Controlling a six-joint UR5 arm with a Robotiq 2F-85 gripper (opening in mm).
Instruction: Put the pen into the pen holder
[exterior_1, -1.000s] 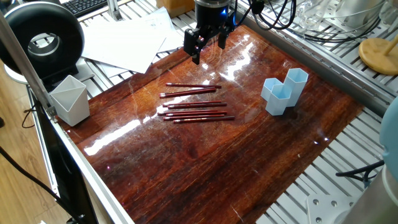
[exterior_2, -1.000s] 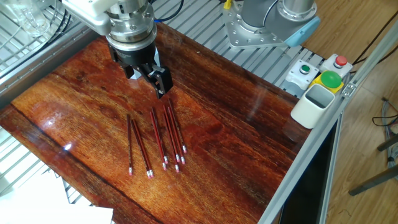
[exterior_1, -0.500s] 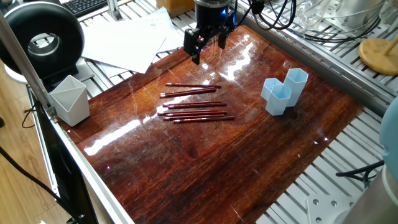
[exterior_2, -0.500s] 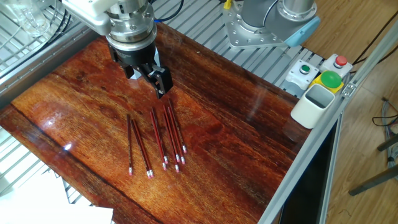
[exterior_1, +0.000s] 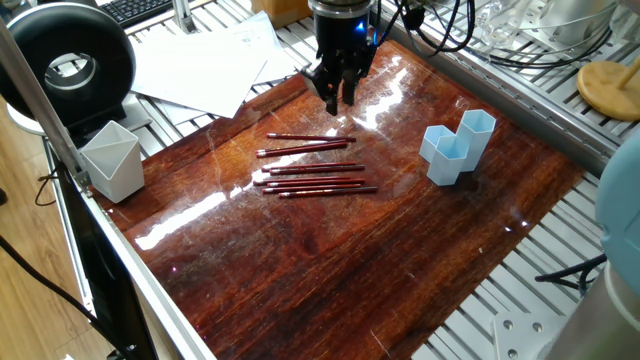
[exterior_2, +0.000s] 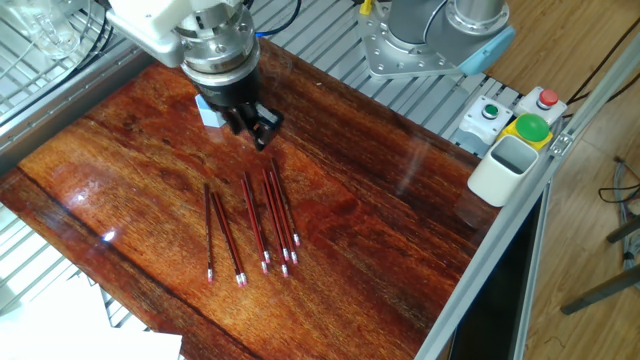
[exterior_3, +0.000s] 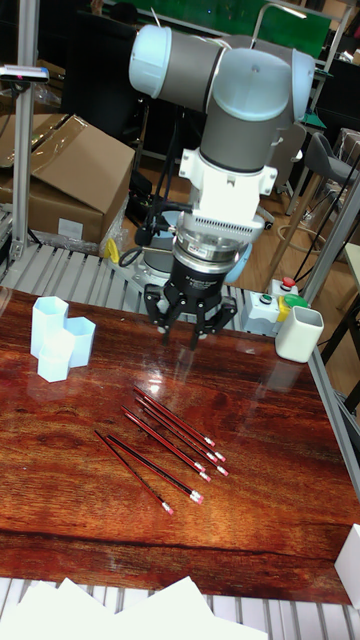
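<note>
Several dark red pens (exterior_1: 318, 176) lie in a loose row on the glossy wooden table, also seen as the pens (exterior_2: 256, 222) and the pens (exterior_3: 168, 438). The pen holder (exterior_1: 457, 147), light blue joined hexagonal tubes, stands to their right in one fixed view; in the tall view the pen holder (exterior_3: 58, 338) is at the left. In the other fixed view the arm hides most of it. My gripper (exterior_1: 338, 100) hangs above the table just beyond the pens' far ends, open and empty. It shows again as the gripper (exterior_2: 255, 132) and the gripper (exterior_3: 180, 338).
A pale grey-white angular cup (exterior_1: 112, 160) stands at the table's left edge. A white rectangular cup (exterior_2: 505, 168) sits by the button box (exterior_2: 520, 118). Paper sheets (exterior_1: 205, 65) lie beyond the board, and cables (exterior_1: 470, 35) run behind the arm.
The gripper has brought its fingers closer together and shifted slightly toward the pens. Pens and holder have not moved.
</note>
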